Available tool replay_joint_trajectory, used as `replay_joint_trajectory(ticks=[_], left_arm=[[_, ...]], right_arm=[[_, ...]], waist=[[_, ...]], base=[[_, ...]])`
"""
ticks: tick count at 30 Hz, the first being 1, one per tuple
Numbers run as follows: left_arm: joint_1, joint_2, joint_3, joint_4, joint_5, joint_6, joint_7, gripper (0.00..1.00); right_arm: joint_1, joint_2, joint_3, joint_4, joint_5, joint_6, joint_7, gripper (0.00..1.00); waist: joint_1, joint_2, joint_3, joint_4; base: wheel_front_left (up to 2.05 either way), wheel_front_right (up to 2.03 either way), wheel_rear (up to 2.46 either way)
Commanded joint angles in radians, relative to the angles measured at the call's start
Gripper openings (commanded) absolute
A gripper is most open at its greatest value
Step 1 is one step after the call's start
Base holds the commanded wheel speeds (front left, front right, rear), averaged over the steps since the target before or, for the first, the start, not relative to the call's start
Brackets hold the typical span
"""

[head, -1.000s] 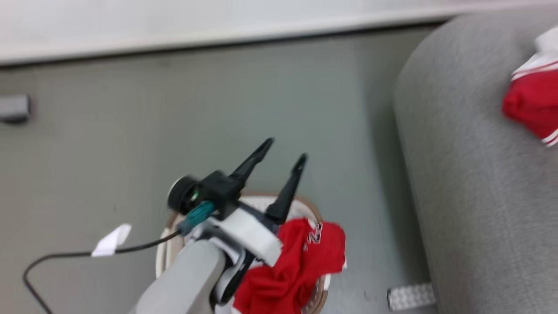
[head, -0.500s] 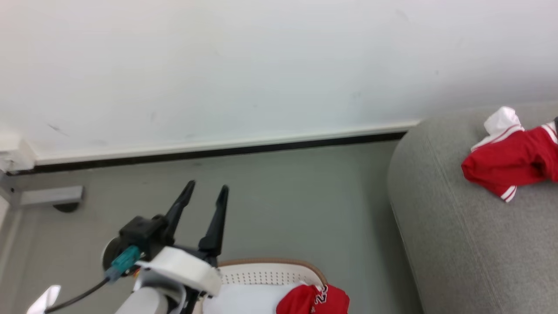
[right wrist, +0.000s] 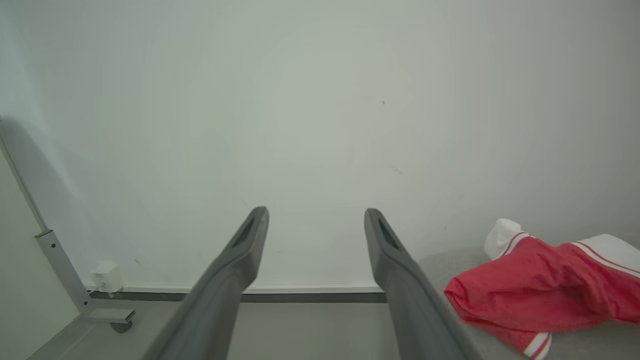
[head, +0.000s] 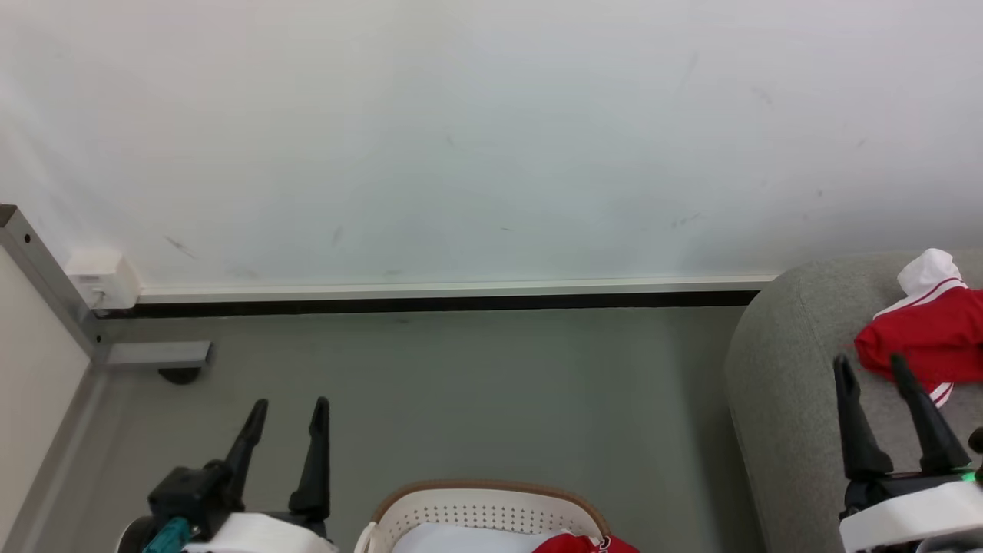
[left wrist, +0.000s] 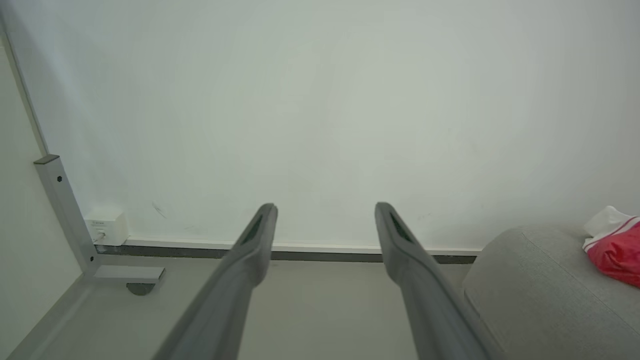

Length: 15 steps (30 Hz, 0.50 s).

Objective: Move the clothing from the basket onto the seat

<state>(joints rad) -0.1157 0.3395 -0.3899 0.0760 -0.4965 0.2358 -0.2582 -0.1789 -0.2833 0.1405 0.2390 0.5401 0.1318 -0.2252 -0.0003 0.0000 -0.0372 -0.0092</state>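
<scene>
Both spread and empty: left claw [head: 291, 402] lower left, right claw [head: 871, 361] lower right, probably parked between picks. Red jersey [head: 921, 342] on sofa [head: 783, 384] at right; second jersey [head: 584, 544] in basket [head: 484, 488], bottom centre.

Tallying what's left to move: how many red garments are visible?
2: a red garment on the sofa, another red garment in the basket, cut by the bottom edge; more may be hidden.
</scene>
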Motion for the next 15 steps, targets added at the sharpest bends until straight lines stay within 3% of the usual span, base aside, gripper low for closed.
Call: replay_joint_trajectory(ticks=[1,8,15], left_arm=[[0.035,-0.003,0.021,-0.004,0.004,0.0,-0.006,1.0],[0.082,-0.057,0.065,-0.028,0.066,-0.031,-0.006,1.0],[0.081,-0.098,0.104,-0.005,0.112,-0.07,-0.006,1.0]], right_arm=[[0.052,0.047,-0.027,-0.036,-0.033,-0.002,-0.001,1.0],[0.136,0.139,-0.036,-0.089,-0.082,-0.002,-0.017,1.0],[0.127,0.159,-0.026,-0.095,-0.117,-0.002,-0.012,1.0]], waist=[[0.0003,0.0,0.005,0.001],[0.0003,0.0,0.033,0.007],[0.0003,0.0,0.041,-0.003]], base=[[0.0,0.0,0.0],[0.0,0.0,0.0],[0.0,0.0,0.0]])
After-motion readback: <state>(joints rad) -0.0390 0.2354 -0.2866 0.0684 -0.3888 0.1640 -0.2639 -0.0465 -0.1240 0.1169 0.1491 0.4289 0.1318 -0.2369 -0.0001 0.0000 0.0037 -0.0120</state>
